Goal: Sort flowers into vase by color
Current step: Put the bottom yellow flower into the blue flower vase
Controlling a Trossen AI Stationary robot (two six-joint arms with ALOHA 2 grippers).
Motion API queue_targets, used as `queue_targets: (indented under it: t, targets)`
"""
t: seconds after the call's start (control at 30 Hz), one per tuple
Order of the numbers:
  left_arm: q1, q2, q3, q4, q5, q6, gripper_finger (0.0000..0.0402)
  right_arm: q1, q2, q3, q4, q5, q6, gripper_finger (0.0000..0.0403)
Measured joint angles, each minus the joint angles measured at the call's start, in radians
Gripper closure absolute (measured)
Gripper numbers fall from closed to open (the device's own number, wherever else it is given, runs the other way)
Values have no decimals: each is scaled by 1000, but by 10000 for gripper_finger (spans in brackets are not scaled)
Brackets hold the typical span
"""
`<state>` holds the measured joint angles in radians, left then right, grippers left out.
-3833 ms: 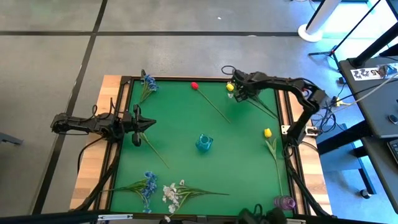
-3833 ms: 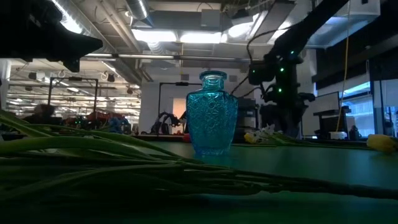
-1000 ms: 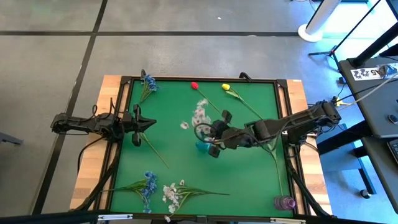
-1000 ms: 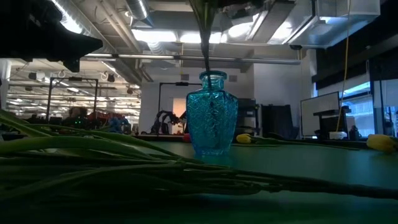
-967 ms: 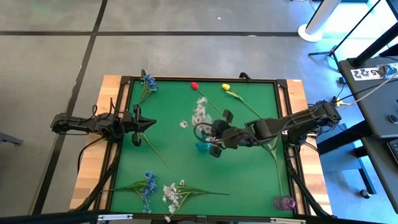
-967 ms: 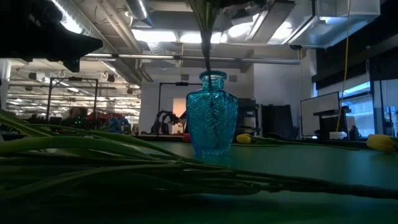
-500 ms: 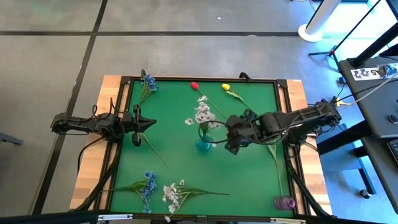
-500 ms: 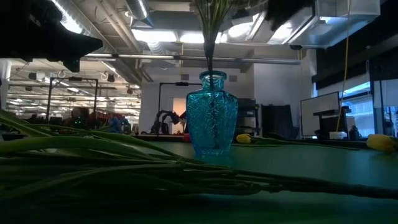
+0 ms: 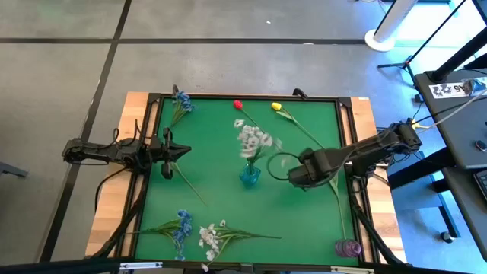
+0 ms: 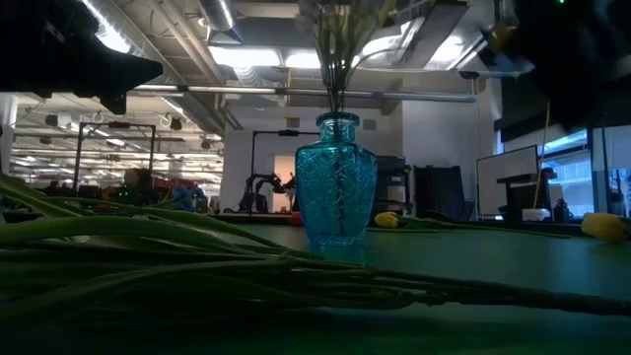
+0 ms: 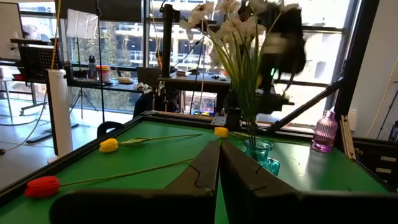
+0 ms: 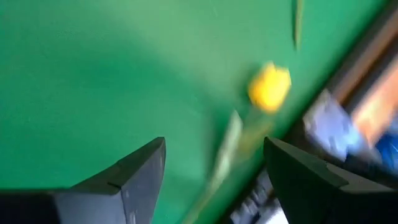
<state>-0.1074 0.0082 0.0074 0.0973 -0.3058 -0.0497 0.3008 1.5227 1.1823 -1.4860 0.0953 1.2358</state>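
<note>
A blue glass vase stands mid-table with a white sprig in it, its stems down the neck. My right gripper is open and empty just right of the vase, above the mat; its wrist view looks down on a yellow bud. My left gripper is shut and empty at the table's left edge. A red bud, a yellow bud and blue flowers lie at the far edge. Blue flowers and white sprigs lie at the near edge.
A small purple vase stands at the near right corner. A long green stem lies along the right side and another near my left gripper. A raised dark frame borders the green mat.
My right gripper has let go of the white sprig above the vase and gone toward the table's right edge. The sprig has dropped into the vase and now stands there on its own, its blossoms spread above the neck.
</note>
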Motion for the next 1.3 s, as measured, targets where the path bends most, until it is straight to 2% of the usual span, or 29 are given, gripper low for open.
queue_targets:
  t: [0.13,0.23,0.33,0.47,0.63,0.77,0.93,1.1,1.3]
  targets:
    - [0,0,0,2,0,0,392,0,-9,-202,19,-155,82,132]
    - [0,0,0,2,0,0,392,0,-7,-321,120,-238,124,132]
    - [0,0,0,2,0,0,392,-2,-7,-408,222,-244,164,143]
    - [0,0,0,1,0,0,392,-47,-5,-482,269,-205,225,178]
    - [0,0,0,0,0,0,392,-134,-2,-480,333,-93,226,239]
    - [0,0,0,0,0,0,392,-227,-2,-502,407,-107,193,287]
    - [0,0,0,0,0,0,392,-300,-3,-510,414,-113,172,338]
    - [0,0,0,0,0,0,392,-292,0,-419,412,-60,96,392]
    - [0,0,0,1,0,0,392,-208,0,-202,390,48,34,386]
